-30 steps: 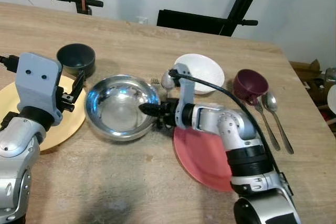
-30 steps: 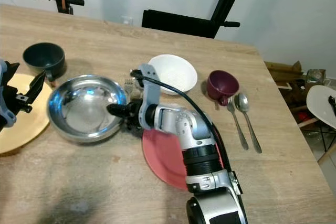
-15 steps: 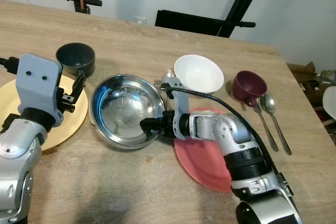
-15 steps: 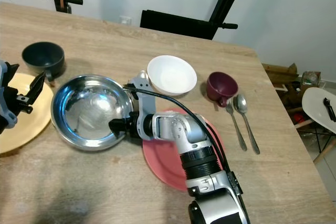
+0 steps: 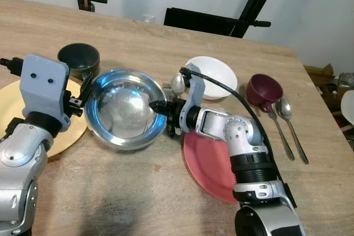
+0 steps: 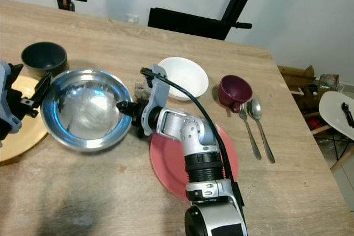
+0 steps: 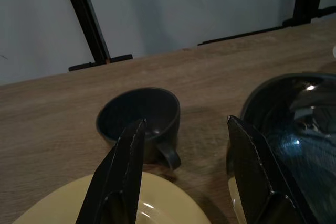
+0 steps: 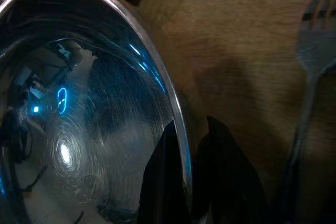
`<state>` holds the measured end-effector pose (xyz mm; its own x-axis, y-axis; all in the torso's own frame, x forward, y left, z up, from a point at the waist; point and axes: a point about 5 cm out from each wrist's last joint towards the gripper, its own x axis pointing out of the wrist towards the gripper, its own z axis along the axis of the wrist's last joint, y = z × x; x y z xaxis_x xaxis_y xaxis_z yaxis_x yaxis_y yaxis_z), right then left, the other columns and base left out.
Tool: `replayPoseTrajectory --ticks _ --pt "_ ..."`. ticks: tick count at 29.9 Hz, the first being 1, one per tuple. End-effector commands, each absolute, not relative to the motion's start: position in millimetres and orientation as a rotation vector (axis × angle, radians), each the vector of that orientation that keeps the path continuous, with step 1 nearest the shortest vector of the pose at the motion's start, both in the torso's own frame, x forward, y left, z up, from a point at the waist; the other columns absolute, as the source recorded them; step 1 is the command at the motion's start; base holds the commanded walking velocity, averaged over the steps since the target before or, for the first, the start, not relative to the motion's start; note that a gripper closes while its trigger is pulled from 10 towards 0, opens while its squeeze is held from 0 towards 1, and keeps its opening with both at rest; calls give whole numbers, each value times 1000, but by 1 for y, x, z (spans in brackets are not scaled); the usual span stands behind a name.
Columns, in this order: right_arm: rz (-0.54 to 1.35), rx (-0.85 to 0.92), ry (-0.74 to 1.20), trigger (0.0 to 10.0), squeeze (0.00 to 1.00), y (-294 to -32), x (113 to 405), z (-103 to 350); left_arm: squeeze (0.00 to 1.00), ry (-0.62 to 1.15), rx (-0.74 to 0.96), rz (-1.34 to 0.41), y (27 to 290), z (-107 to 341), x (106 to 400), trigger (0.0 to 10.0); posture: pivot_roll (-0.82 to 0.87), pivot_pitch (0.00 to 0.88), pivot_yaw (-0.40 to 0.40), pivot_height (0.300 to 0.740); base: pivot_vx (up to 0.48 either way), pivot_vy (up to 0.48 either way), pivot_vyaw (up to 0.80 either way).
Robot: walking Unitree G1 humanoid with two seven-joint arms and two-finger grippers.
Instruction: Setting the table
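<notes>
A shiny steel bowl [image 5: 126, 109] sits left of the table's middle, and its left rim reaches over the edge of the yellow plate [image 5: 71, 132]. My right gripper [image 5: 160, 107] is shut on the bowl's right rim; in the right wrist view the black fingers [image 8: 160, 177] pinch the rim [image 8: 173, 103] from both sides. My left gripper [image 5: 83, 95] hangs open above the yellow plate, close to the bowl's left rim and apart from it. Its wrist view shows a dark cup [image 7: 139, 119] between the spread fingers [image 7: 123, 171], with the bowl [image 7: 294, 114] beside them.
A dark cup [image 5: 79, 59] stands behind the yellow plate. A pink plate [image 5: 213, 161] lies under my right forearm. Behind it are a white bowl [image 5: 213, 75], a maroon cup [image 5: 264, 89] and two spoons [image 5: 287, 115]. A fork [image 8: 310, 72] lies by the steel bowl.
My right gripper has carried the steel bowl to the left, so its rim now overlaps the yellow plate near my left gripper. The left gripper stays open in place.
</notes>
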<state>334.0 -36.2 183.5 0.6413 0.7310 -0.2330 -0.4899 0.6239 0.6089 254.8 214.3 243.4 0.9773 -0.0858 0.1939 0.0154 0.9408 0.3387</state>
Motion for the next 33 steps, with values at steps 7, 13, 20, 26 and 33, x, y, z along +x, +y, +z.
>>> replayPoseTrajectory --ticks 7,13,20,26,33 --pt "653 467 155 0 0 -47 337 211 0 -177 336 -76 206 234 260 10000 30 88 -115 740 0 0 0" --pt "428 434 -149 10000 0 -73 335 247 0 -191 208 -198 185 233 256 10000 21 85 -84 740 0 0 0" --pt "268 446 -185 10000 0 -90 327 239 0 -220 188 -291 185 247 251 10000 15 79 -57 740 0 0 0" --pt "182 419 -217 10000 0 -97 324 228 0 -163 256 -226 196 226 258 10000 9 67 -52 740 0 0 0" --pt "54 351 -250 10000 0 -123 319 222 0 -107 192 -199 195 207 255 10000 7 54 -63 740 0 0 0"
